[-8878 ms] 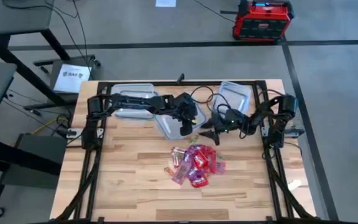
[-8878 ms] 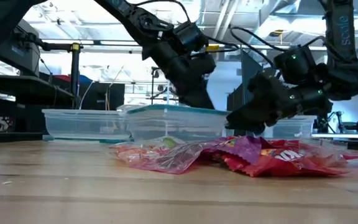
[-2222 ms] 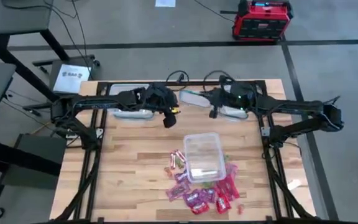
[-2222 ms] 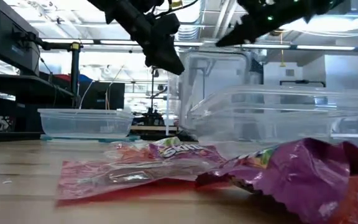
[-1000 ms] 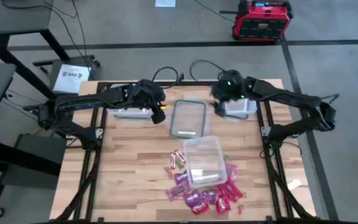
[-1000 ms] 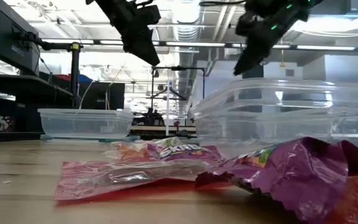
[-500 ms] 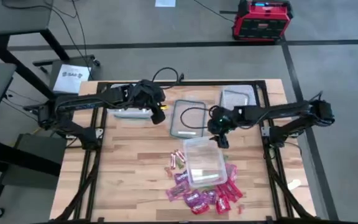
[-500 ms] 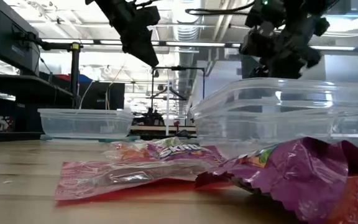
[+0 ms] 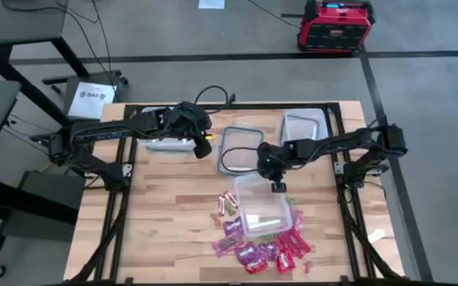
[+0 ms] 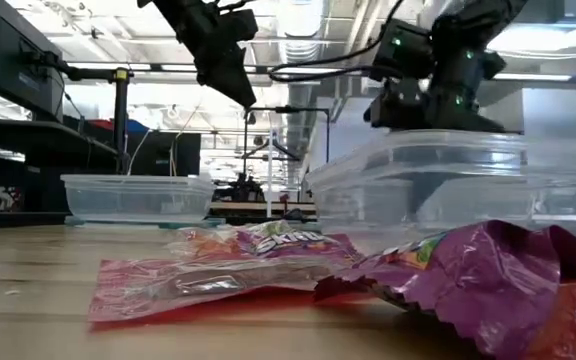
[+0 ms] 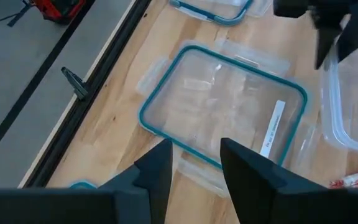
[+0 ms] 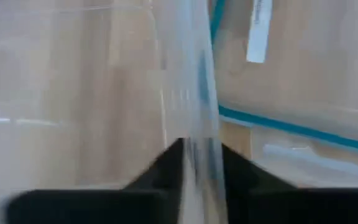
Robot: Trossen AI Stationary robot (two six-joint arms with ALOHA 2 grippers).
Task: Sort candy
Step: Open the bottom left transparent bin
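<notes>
Your right gripper points down near the table's middle, its arm stretched across from the right side, fingers closed to a thin gap. Your left gripper hangs raised, fingers slightly apart.

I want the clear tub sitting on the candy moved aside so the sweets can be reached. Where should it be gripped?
Grip the clear tub by its far rim, coming from above. It stands open side up, so one finger can go inside the thin wall and one outside. The right tool already sits at that edge, its fingers astride the wall in the right wrist view. The candy crowds the near side.
</notes>
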